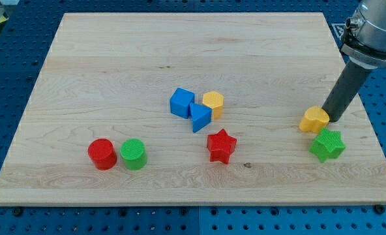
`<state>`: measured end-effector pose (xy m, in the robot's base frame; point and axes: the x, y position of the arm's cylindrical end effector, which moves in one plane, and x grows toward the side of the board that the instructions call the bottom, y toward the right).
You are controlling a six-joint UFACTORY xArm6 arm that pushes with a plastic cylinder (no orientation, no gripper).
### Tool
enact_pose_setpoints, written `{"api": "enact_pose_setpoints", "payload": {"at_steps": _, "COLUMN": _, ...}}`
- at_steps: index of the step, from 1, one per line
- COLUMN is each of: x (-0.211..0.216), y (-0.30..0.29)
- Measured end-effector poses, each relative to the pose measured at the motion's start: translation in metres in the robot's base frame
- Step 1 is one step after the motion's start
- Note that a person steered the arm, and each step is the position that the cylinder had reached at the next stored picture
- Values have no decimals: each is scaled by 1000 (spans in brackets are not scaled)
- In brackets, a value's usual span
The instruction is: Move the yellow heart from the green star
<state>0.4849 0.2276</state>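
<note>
The yellow heart lies near the board's right edge. The green star lies just below it and slightly to the right, almost touching it. My tip is at the end of the dark rod, right against the yellow heart's right side and just above the green star.
A blue cube, a blue triangle and a yellow hexagon cluster at the centre. A red star lies below them. A red cylinder and a green cylinder sit at lower left. The wooden board ends close to the right of the star.
</note>
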Motion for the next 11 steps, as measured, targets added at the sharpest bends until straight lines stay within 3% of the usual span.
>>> {"api": "enact_pose_setpoints", "payload": {"at_steps": 4, "x": 33, "y": 0}}
{"api": "enact_pose_setpoints", "payload": {"at_steps": 8, "x": 15, "y": -16}}
{"api": "enact_pose_setpoints", "payload": {"at_steps": 11, "x": 9, "y": -65}}
